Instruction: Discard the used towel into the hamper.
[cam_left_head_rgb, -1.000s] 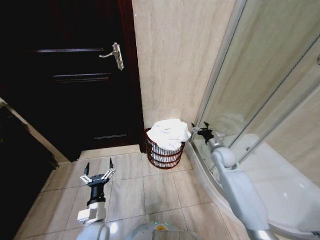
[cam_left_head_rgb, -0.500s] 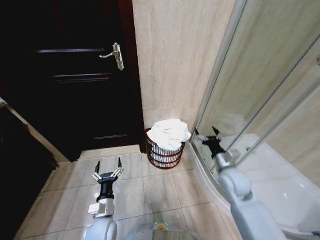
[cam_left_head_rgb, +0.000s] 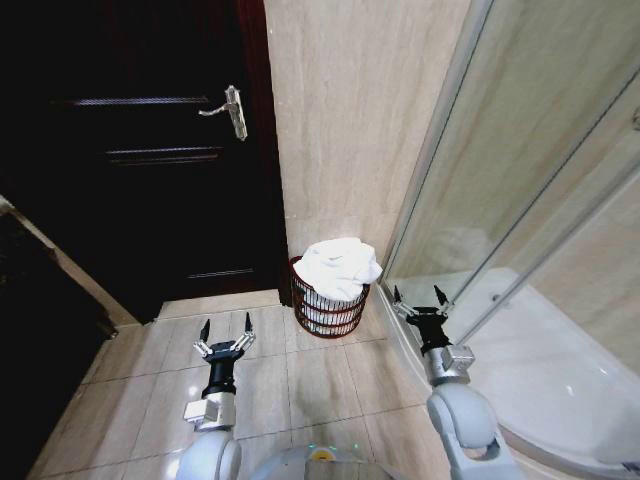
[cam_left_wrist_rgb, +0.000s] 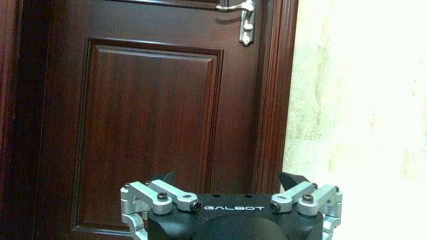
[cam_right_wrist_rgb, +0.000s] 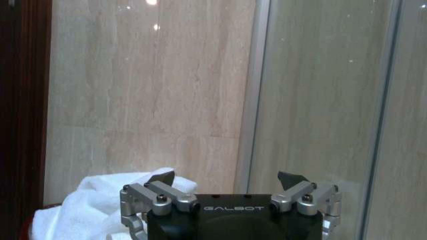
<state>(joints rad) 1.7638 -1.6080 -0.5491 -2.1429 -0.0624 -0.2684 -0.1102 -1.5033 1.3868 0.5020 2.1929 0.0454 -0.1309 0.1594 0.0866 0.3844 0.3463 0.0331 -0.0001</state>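
The hamper (cam_left_head_rgb: 326, 318), a dark red wire basket, stands on the floor against the beige wall, between the door and the shower glass. A white towel (cam_left_head_rgb: 340, 265) is heaped in it and spills over the rim; the right wrist view shows that towel (cam_right_wrist_rgb: 83, 207) just ahead. My right gripper (cam_left_head_rgb: 418, 295) is open and holds nothing, to the right of the hamper and nearer to me, clear of the towel. My left gripper (cam_left_head_rgb: 226, 323) is open too, well above the floor tiles to the left of the hamper, and faces the door (cam_left_wrist_rgb: 153, 125).
A dark wooden door (cam_left_head_rgb: 150, 150) with a metal handle (cam_left_head_rgb: 232, 108) is shut on the left. The curved glass shower enclosure (cam_left_head_rgb: 520, 200) and its raised sill (cam_left_head_rgb: 400, 340) close off the right. Bare tiled floor (cam_left_head_rgb: 300, 380) lies in front of the hamper.
My right gripper has drawn back from beside the towel, toward me. My left gripper has shifted right and a little lower. The towel and hamper have not moved.
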